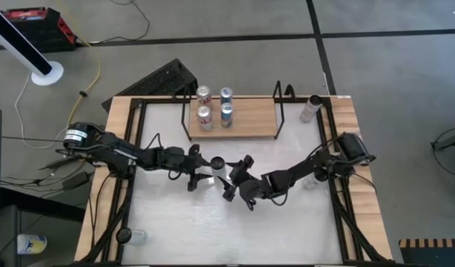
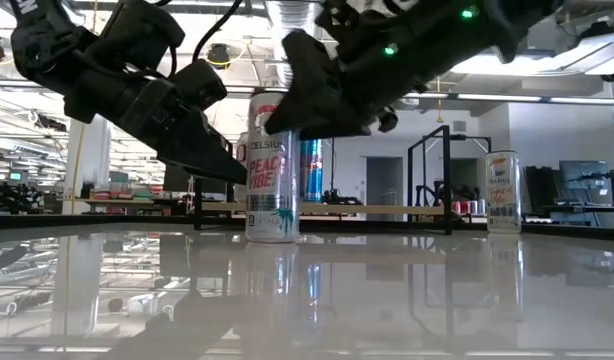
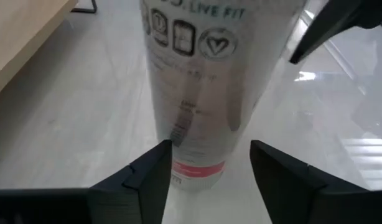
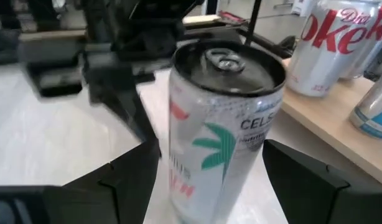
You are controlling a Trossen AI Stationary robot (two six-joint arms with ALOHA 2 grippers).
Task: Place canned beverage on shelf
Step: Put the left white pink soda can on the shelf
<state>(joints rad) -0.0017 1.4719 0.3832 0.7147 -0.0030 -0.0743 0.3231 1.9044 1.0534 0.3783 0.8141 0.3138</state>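
A slim white canned beverage [image 1: 218, 165] stands upright on its base on the white tabletop, in front of the shelf [image 1: 250, 127]. My left gripper [image 3: 209, 160] comes at it low from the table's left. It is open, with a finger on either side of the can's lower part [image 3: 200, 130]. My right gripper [image 4: 209, 158] reaches in from the right, higher up. It is open too, with its fingers flanking the can's upper part [image 4: 222, 124]. The low view shows both grippers at the can [image 2: 272, 170]. My right gripper has its fingers [image 4: 132, 177] close on either side of the can's upper wall. Whether they touch it, I cannot tell. My left gripper shows a gap between one finger [image 3: 284, 180] and the can; whether the other finger touches, I cannot tell.
Several cans [image 1: 205, 116] stand on the left half of the wooden shelf; its right half is bare. Black rails [image 1: 279, 100] stand at the shelf's ends. Another can [image 1: 310, 107] stands right of the shelf. A small object [image 1: 135, 237] lies near the front left corner.
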